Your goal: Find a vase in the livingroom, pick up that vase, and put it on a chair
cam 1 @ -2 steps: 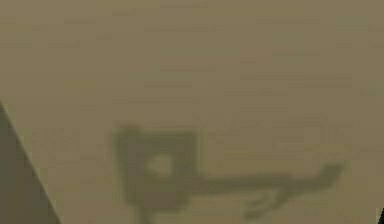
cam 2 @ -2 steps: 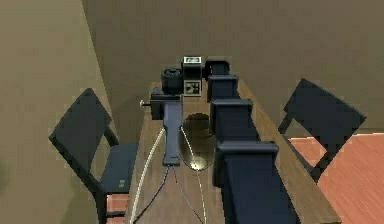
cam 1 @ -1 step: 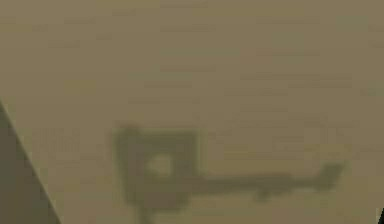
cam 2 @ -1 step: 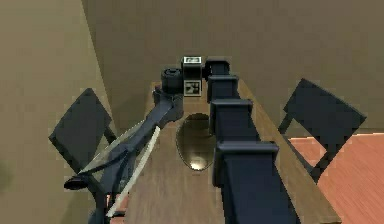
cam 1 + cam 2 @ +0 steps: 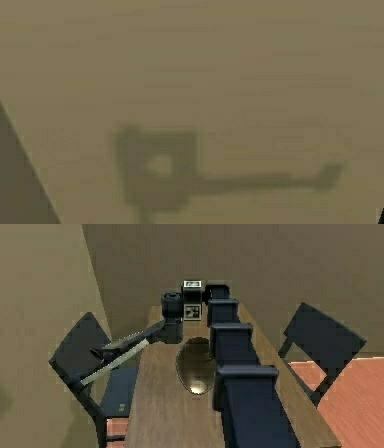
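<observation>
Square dark arm (image 5: 245,404) above wooden table (image 5: 160,414); glossy oval (image 5: 190,374), perhaps vase.

Table (image 5: 160,414) between two chairs (image 5: 80,349)

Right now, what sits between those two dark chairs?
A long brown wooden table, with the dark square arm stretched over it, in the arm side view.

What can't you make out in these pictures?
Arm side view: the arm hides part of the dark shiny thing on the table.
Arm side view: the gripper ends against the left chair; whether it holds anything is unclear.
Forward view: the dark wedge is cut off at the corner.
</observation>
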